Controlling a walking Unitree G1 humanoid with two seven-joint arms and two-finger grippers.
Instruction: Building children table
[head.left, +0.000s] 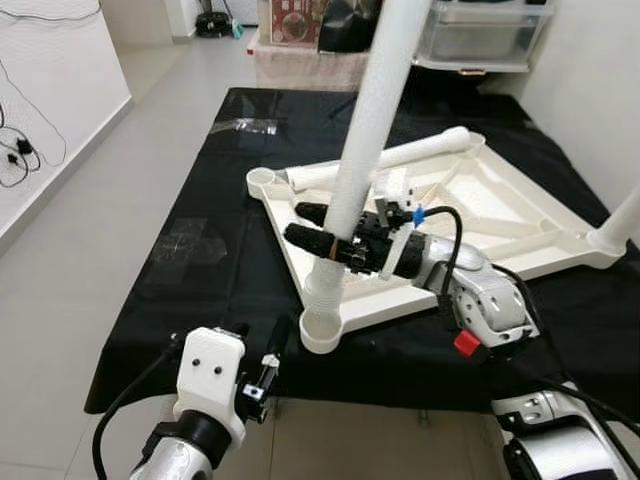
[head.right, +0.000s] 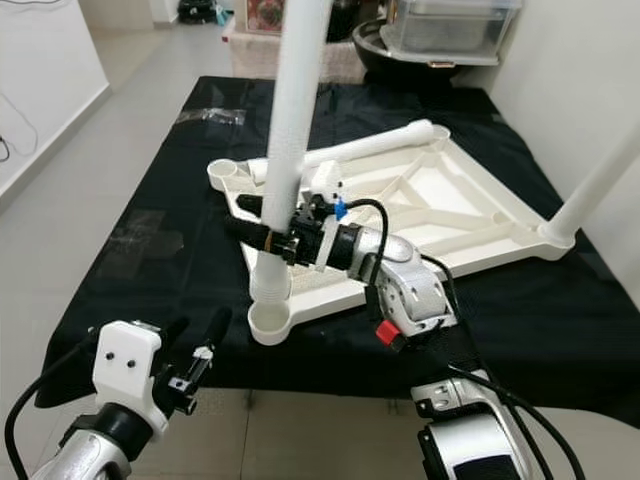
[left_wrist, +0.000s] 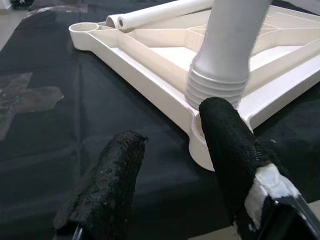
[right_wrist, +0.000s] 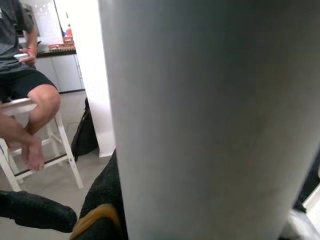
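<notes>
Right gripper clasps table leg above corner socket.

The upright white table leg runs out past the top edge of the head views, so its upper end cannot be seen, and a second leg at the far right corner is likewise cut off. In the right wrist view the leg's pale surface hides most of the room, and a seated person is cropped by the frame's edge.
</notes>
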